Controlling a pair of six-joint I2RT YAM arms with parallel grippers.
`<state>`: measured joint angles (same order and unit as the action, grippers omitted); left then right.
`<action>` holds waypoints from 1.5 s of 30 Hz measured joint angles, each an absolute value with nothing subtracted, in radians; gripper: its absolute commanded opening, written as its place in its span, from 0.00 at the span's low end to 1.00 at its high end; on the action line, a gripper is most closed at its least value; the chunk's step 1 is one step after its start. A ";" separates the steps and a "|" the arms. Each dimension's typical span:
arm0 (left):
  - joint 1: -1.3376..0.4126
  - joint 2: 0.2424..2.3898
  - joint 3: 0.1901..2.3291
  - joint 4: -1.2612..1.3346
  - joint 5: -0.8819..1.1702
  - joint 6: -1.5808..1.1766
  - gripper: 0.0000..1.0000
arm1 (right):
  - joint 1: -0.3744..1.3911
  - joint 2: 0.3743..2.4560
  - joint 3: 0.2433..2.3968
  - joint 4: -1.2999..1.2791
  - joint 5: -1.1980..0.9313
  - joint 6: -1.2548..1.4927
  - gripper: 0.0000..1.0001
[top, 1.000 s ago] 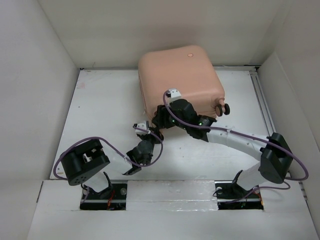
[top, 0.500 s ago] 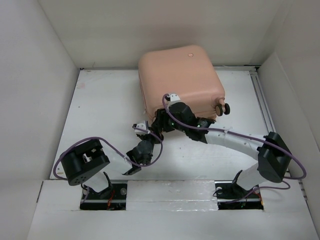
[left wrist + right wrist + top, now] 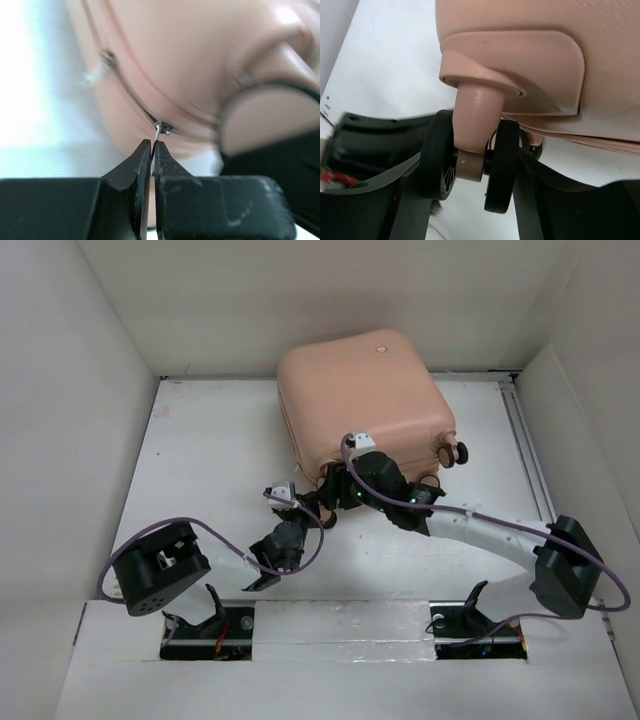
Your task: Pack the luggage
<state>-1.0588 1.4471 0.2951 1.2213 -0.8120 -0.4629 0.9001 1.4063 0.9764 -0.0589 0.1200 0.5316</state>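
Left gripper (image 3: 151, 145) is pinched tight on the zipper pull (image 3: 159, 131) at the near seam of the luggage (image 3: 360, 390); right gripper (image 3: 470, 167), jaws wide, clamps 1 wheel (image 3: 437, 155) at its near corner; in the last second the luggage slid slightly right across the worktop (image 3: 200, 460), so zipping seems underway; only the wrist views show both holds, which the overhead view hides.

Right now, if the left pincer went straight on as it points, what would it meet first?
Zipper pull at the tips of the left pincer, then the luggage shell close behind; depth unclear.
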 measured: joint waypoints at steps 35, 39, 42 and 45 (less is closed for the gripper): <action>-0.870 1.461 0.303 1.132 -0.310 -0.418 0.48 | 0.831 1.206 0.826 -0.113 0.093 0.441 0.00; -0.870 1.478 0.341 1.133 -0.278 -0.401 0.48 | 0.828 1.206 0.826 -0.113 0.087 0.441 0.00; -0.870 1.483 0.348 1.131 -0.266 -0.393 0.40 | 0.826 1.206 0.826 -0.112 0.080 0.441 0.00; -0.869 1.492 0.358 1.139 -0.241 -0.393 0.17 | 0.824 1.206 0.826 -0.112 0.078 0.441 0.00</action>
